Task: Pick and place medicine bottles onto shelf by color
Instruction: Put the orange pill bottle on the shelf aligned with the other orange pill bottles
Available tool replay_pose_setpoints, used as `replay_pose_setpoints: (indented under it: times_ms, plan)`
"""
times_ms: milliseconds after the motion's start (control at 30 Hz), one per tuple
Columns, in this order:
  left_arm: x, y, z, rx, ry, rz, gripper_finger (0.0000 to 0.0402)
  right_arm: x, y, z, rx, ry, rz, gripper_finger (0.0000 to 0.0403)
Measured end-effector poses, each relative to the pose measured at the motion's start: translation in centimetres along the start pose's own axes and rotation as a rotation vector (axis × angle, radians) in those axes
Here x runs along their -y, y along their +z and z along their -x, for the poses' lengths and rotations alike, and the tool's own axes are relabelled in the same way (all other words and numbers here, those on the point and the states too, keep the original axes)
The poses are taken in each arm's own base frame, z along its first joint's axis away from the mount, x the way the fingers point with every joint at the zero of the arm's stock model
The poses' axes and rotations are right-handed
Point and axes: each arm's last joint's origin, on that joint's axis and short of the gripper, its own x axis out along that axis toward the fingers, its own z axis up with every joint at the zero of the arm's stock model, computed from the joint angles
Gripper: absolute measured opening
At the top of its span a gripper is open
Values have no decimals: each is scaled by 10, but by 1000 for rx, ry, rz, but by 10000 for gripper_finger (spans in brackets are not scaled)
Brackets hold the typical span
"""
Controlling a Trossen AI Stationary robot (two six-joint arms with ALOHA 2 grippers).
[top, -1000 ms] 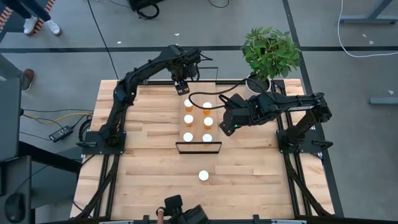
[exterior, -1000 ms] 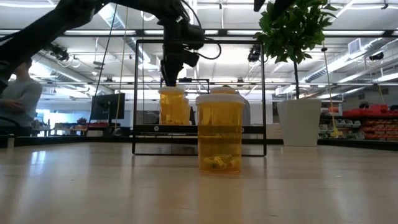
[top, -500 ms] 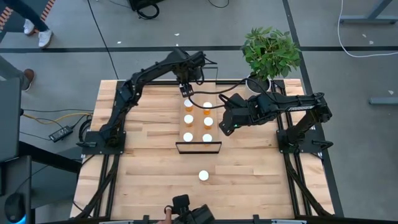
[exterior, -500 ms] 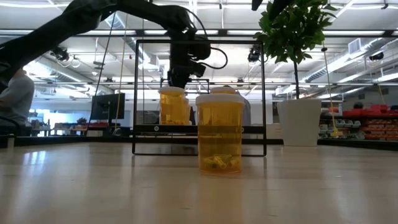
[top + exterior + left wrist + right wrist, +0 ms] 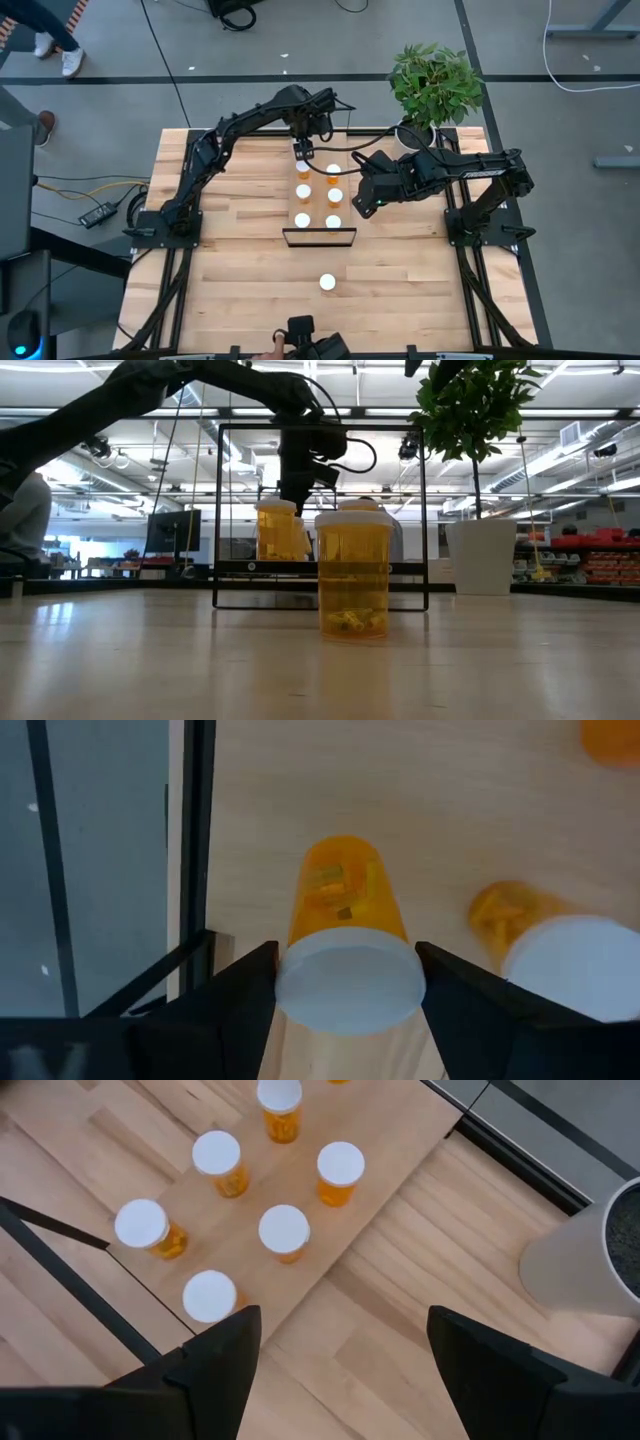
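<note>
Left gripper (image 5: 347, 982) has its two fingers either side of the white cap of an orange bottle (image 5: 342, 910), which stands upright on the shelf (image 5: 318, 152), so it looks clamped on that bottle, though I can't say for sure the pads are actually pressing. From above, this bottle is the far one in the shelf's left column, up near 12 o'clock on the board. Its long axis is vertical, straight under the claw, so my guess is the next move is simply up or down along that line.

Six more white-capped bottles (image 5: 334, 195) sit in two columns toward 6 o'clock of it. One stray bottle (image 5: 327, 283) is off the shelf, on the table (image 5: 230, 280) past the 6 o'clock end.

Right gripper (image 5: 340, 1350) hovers empty, fingers spread, at 3 o'clock of the shelf, near the plant pot (image 5: 590, 1265).
</note>
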Motion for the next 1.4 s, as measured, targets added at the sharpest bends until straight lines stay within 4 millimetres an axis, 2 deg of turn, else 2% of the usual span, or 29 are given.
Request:
replay_pose_setpoints:
  times_ms: [267, 700, 967, 1400]
  plan:
    - [2, 2, -8, -20, -3, -47, 230, 0, 0, 0, 0, 0, -5, 294]
    - [0, 3, -8, -16, 28, -89, 230, 0, 0, 0, 0, 0, -8, 294]
    - [4, -4, -24, -100, 16, -101, 231, 0, 0, 0, 0, 1, -8, 294]
    - [4, 2, -24, -54, 40, -97, 230, -1, -1, 0, 0, 2, -14, 294]
